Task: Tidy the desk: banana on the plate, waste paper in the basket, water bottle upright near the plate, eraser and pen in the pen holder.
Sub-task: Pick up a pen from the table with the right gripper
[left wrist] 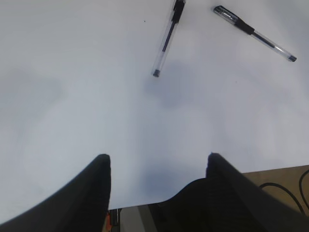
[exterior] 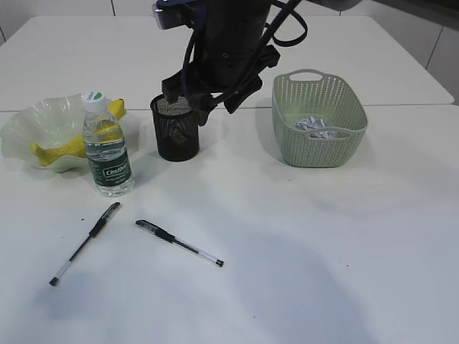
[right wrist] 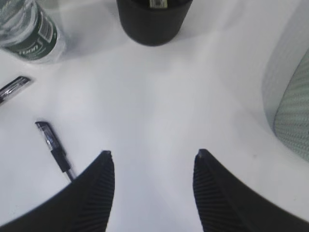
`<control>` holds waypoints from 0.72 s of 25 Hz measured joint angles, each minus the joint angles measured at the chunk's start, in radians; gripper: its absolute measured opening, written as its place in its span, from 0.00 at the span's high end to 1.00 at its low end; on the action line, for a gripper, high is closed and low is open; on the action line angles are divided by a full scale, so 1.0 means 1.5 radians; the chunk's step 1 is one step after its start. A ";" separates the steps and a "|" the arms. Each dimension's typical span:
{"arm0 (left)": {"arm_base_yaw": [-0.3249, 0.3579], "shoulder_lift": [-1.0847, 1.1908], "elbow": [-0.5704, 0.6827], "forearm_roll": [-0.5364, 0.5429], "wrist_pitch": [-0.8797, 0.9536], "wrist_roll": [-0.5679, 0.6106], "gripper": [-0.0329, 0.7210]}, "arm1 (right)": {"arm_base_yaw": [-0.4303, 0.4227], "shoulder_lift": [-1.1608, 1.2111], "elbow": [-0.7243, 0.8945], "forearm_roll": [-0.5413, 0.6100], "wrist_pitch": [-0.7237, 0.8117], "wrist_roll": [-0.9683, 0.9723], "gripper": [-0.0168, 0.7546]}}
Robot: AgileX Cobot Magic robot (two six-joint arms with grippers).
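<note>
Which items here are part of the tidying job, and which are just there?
Job items: banana, plate, water bottle, pen holder, basket, waste paper, two pens.
Just there: table; nothing else visible.

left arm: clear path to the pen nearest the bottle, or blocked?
Probably yes. The left tool is open and empty above bare table, and that pen lies flat ahead with nothing between them. The second pen lies apart from it, so it shouldn't interfere.
</note>
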 joint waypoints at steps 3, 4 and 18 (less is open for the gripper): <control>0.000 0.000 0.000 0.000 0.003 0.000 0.37 | 0.015 -0.002 0.000 0.003 0.011 -0.027 0.47; 0.000 0.000 0.000 0.000 0.003 0.000 0.37 | 0.024 -0.002 0.000 0.003 0.012 -0.040 0.47; 0.000 0.000 0.000 0.000 0.019 0.034 0.37 | 0.117 0.044 0.000 0.090 0.014 -0.164 0.47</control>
